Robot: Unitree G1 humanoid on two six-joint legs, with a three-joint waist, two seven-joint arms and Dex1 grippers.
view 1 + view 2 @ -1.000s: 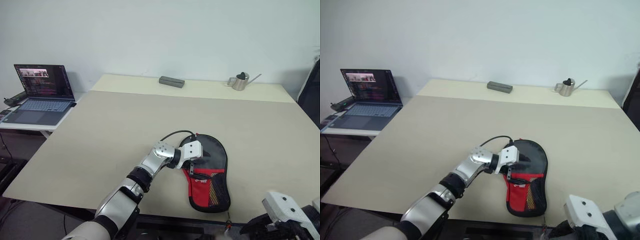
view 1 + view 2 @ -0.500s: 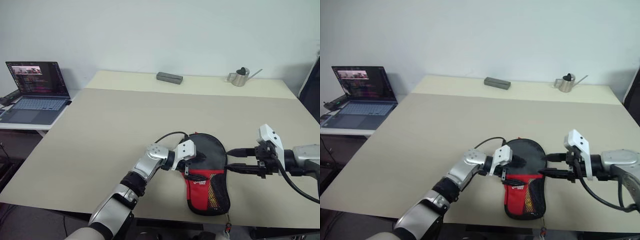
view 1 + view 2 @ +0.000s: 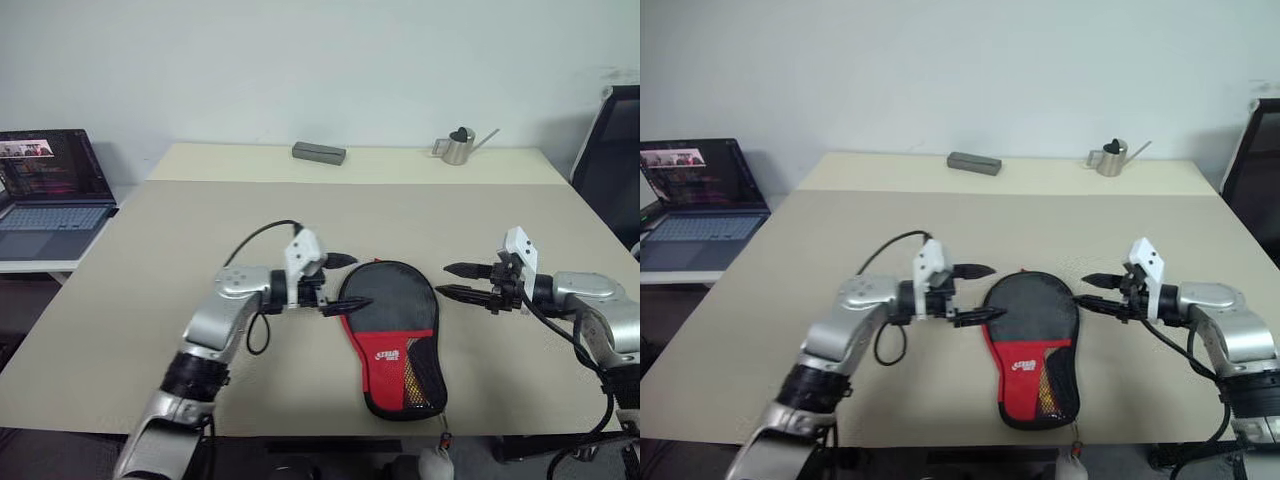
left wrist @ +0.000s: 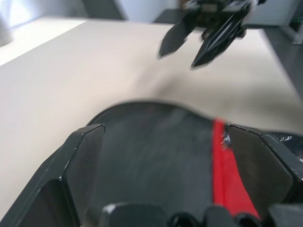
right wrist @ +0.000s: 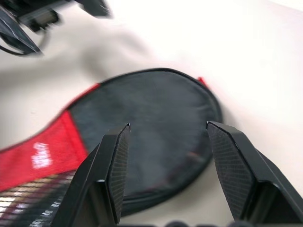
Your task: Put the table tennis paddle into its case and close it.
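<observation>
— Two claws flank the case (image 3: 393, 335) on the beige surface (image 3: 200, 220): the left claw (image 3: 345, 281) spread wide at its round black end, the right claw (image 3: 452, 281) partly spread, just off the opposite edge. Neither holds anything.

— Where does the case lie?

— Flat near the front edge, black round part toward the far side, red panel and mesh pocket toward the robot.

— What else is around?

— Along the far edge, a grey block (image 3: 318, 152) and a small metal watering can (image 3: 459, 146), well apart from the case; a laptop (image 3: 45, 190) sits on a side desk at the left. Nothing lies between claws and case.
</observation>
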